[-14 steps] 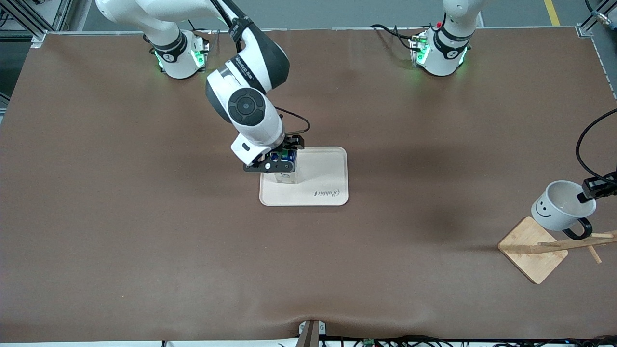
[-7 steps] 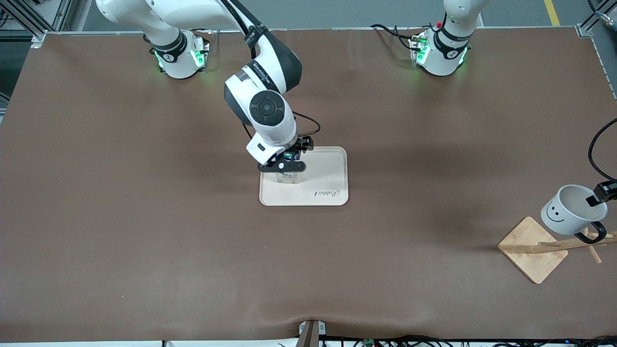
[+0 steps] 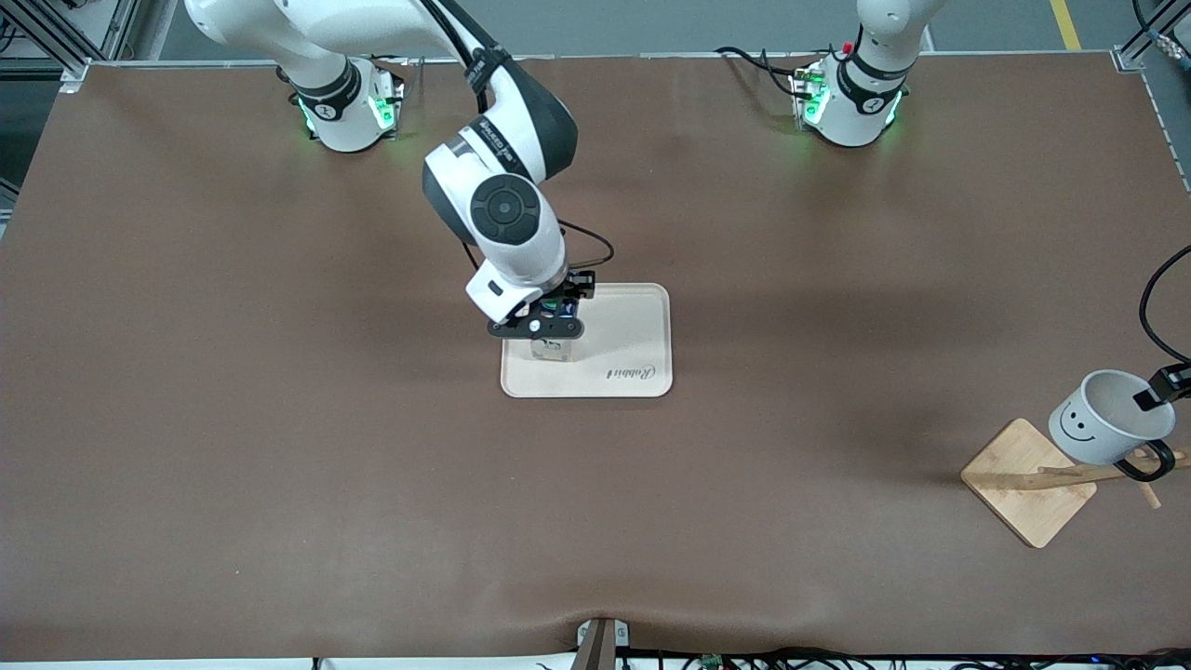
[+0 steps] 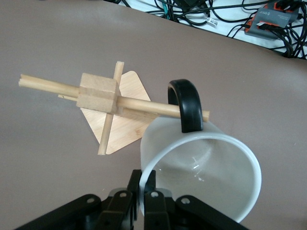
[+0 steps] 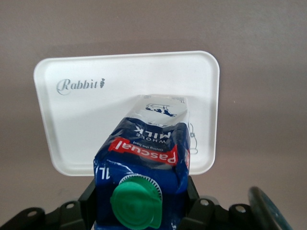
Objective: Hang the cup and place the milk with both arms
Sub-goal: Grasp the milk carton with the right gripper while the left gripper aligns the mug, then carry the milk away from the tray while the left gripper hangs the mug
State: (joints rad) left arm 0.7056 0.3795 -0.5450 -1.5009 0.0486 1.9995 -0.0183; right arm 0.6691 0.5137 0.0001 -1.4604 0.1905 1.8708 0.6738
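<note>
Cup (image 4: 201, 177), pinched at its rim by the left gripper's (image 4: 144, 191) jaws near the table edge at the left arm's end, has its handle (image 4: 186, 105) over the rack peg (image 4: 158, 108); released off-line, it could slip off. Milk (image 5: 144, 163), between the right gripper's (image 3: 549, 321) closing jaws over the tray (image 3: 633, 326) mid-table, might topple if let go tilted.

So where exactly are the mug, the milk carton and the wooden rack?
mug (image 3: 1098, 428): front view, on its white side beside the smiley face.
milk carton (image 5: 144, 153): right wrist view, on the red band.
wooden rack (image 4: 98, 93): left wrist view, on the centre block.
</note>
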